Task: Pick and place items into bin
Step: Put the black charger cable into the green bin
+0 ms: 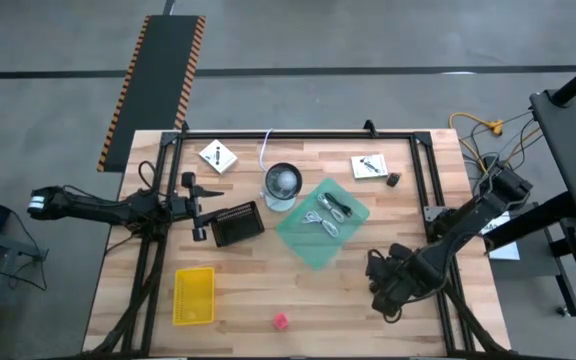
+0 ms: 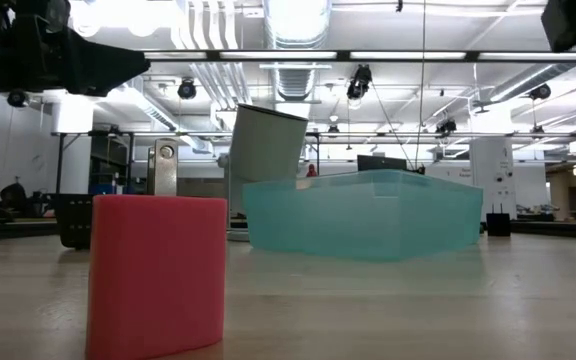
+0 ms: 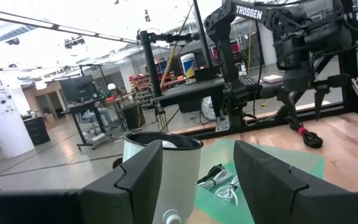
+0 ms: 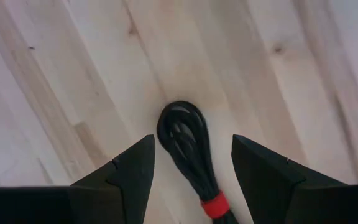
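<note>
On the wooden table point(image 4: 73, 74), the dark coiled cable point(image 4: 184, 140) lies between the right pincer point(image 4: 191, 165) fingers — partly open.

The bin point(image 1: 321, 225) is set near the middle of the counter point(image 1: 258, 300), with coiled cables point(image 1: 330, 210) lying in it. The lamp point(image 1: 282, 185) is placed just beside it on the left. A packet point(image 1: 217, 156) is found at each far corner, and a small block point(image 1: 280, 321) near the front edge.

The high camera is looking straight down over the whole worktop point(image 1: 268, 290); the low one is sitting at surface level, facing the room. Both are sharing the teal bin point(image 1: 320, 228), which the left wrist camera is also facing.
</note>
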Robot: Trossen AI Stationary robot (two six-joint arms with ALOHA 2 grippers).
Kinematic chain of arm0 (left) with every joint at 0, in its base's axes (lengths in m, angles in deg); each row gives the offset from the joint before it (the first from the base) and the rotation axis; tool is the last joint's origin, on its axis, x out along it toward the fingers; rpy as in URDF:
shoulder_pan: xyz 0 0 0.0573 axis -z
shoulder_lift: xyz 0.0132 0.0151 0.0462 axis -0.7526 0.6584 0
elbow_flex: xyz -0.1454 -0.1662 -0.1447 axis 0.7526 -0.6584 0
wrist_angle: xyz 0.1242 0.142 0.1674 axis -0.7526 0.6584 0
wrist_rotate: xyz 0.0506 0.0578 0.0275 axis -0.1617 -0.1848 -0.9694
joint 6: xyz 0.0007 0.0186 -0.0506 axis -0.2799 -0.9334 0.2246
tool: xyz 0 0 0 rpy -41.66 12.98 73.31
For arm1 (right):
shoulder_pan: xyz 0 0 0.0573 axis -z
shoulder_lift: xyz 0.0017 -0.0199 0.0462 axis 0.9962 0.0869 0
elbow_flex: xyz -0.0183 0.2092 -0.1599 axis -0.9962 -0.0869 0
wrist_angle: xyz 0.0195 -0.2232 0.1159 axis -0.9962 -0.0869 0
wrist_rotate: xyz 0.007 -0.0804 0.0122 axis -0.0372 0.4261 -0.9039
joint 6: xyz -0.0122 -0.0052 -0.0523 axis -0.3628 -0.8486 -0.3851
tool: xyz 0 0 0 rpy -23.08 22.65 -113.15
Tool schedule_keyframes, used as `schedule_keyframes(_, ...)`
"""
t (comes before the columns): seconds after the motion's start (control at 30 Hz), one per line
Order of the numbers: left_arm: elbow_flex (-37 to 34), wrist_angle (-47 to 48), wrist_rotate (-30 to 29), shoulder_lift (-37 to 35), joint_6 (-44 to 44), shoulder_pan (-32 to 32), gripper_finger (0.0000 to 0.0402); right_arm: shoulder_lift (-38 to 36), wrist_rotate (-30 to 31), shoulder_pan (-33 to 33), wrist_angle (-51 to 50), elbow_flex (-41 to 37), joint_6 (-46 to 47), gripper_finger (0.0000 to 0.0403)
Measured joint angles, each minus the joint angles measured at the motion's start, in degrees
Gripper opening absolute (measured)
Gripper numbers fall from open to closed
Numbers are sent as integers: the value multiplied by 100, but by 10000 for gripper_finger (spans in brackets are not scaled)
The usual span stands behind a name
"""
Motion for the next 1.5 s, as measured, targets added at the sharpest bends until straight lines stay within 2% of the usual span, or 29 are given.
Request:
schedule_keyframes(0.13,0,0,-1,0,0,0,183,-1,-25,0,539,-292,-25,199)
schedule_keyframes(0.47,0,22,-1,0,2,0,183,-1,-185,-9,1178,-790,20,199)
schedule_keyframes(0.9,0,17,1,0,2,0,183,1,-318,-17,1571,-1206,-211,199)
schedule_keyframes(1.17,0,10,1,0,2,1,183,275,-341,-17,1631,-1272,-491,195)
schedule_keyframes(1.33,0,-4,1,0,2,2,183,355,-455,-17,1658,-1259,-593,166)
schedule_keyframes(1.5,0,-1,1,0,2,0,183,335,-488,-18,1700,-1261,-791,102)
